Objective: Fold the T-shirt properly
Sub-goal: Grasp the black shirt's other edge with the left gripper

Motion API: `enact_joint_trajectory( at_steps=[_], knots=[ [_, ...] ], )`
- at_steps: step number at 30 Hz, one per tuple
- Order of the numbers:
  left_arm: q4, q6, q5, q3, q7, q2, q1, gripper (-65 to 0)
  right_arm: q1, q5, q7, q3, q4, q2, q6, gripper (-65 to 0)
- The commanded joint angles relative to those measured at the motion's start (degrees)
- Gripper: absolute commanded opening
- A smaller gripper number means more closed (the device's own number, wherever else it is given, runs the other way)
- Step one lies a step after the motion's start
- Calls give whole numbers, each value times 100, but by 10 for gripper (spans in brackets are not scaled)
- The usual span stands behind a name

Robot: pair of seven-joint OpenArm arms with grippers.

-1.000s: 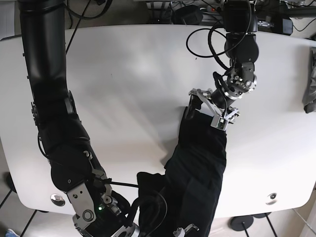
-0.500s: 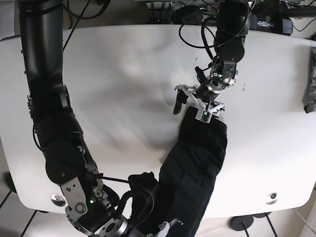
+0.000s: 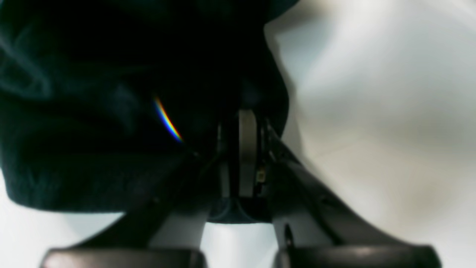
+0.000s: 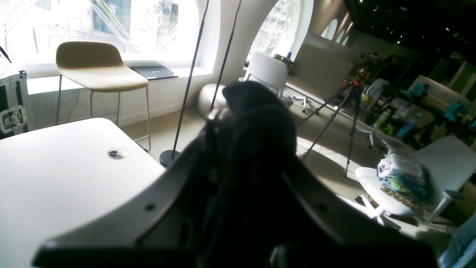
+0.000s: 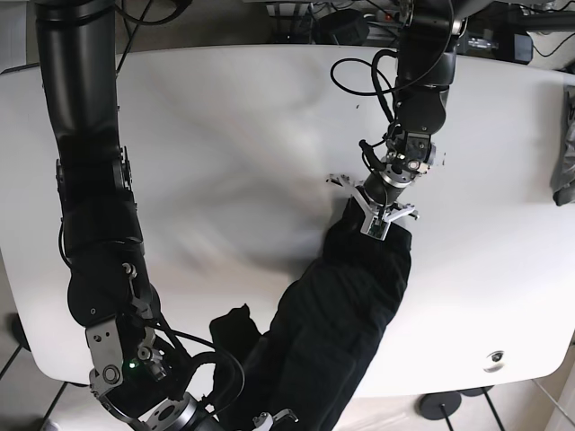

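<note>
Risk: T-shirt (image 5: 346, 305) slack, hanging off table (image 5: 225, 153) near edge; left gripper (image 5: 378, 214) pinching far hem, right gripper (image 4: 241, 149) clamping bunched cloth; slip likely.

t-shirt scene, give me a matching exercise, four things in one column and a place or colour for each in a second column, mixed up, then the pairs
Things:
1. T-shirt
2. table
3. left end effector
4. grey cloth

Places or colours:
A. white, spanning most of the base view
B. at the table's right edge in the base view
C. black, reaching from mid-table down over the near edge
D. at the upper end of the black fabric

Pairs: 1-C, 2-A, 3-D, 4-B
</note>
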Motion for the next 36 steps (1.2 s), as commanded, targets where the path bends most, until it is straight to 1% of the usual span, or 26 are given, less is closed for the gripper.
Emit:
enact_joint_trajectory(
  at_steps=[1,2,4,6,9,12,14,15,18,22,23,24,25,28,30,31,32,34,35,36],
  knots=[
    [448,-95,-20,-71,420,-19,154,-650,238,3,214,78,63,34,-13,-629],
    [799,-280,-108,-150,429,-19,260,-650,229,3,214,166,63,130,-22,-629],
    [1274,-465,-134,-308,447,7,304,-650,229,3,214,307,55,227,-22,-629],
    [1758,-517,-152,-440,719,16,392,-650,246,3,214,421,11,376,-22,-629],
    [2575,-790,-196,-660,1018,25,418,-650,282,3,241,623,-218,535,13,-629],
    [3024,-869,-583,-985,1229,16,374,-650,361,-6,267,711,-499,596,22,-629],
    [3314,-869,-837,-1135,1484,-11,216,-650,405,-6,381,711,-666,702,22,-629],
    [3489,-869,-987,-1196,1721,-19,66,-650,414,-6,495,702,-780,781,22,-629],
    [3859,-869,-1198,-1407,2108,-19,-180,-650,449,-6,539,702,-939,825,22,-629],
    [3894,-869,-1251,-1864,2504,-19,-901,-650,563,-6,548,711,-1246,834,22,-629],
    [3885,-869,-1286,-1996,2609,-19,-1129,-650,581,-6,575,711,-1317,895,22,-629],
    [3797,-869,-1312,-2128,2759,-28,-1472,-650,589,-6,733,711,-1449,992,22,-629],
    [3674,-869,-1312,-2155,2838,-63,-1709,-650,633,-6,830,711,-1563,1018,22,-629],
    [3296,-869,-1321,-2146,2899,-433,-2246,-650,730,-6,917,711,-1791,1036,22,-629],
    [3164,-931,-1330,-2128,2899,-433,-2316,-650,748,-6,917,702,-1783,1036,22,-629],
    [3147,-1045,-1330,-2005,2899,-433,-2298,-639,748,-6,917,693,-1774,1036,22,-629],
    [3147,-1133,-1321,-1812,2899,-433,-2281,-590,748,-6,917,693,-1774,1036,22,-629],
    [3182,-1186,-1321,-1416,2873,-433,-1920,-453,730,-6,917,685,-1774,1036,22,-629],
    [3278,-1186,-1321,-1188,2794,-424,-1604,-344,730,-6,909,685,-1765,1036,22,-629],
    [3358,-1186,-1312,-1056,2697,-380,-1402,-286,730,-6,909,685,-1765,1036,22,-629]
  ],
)
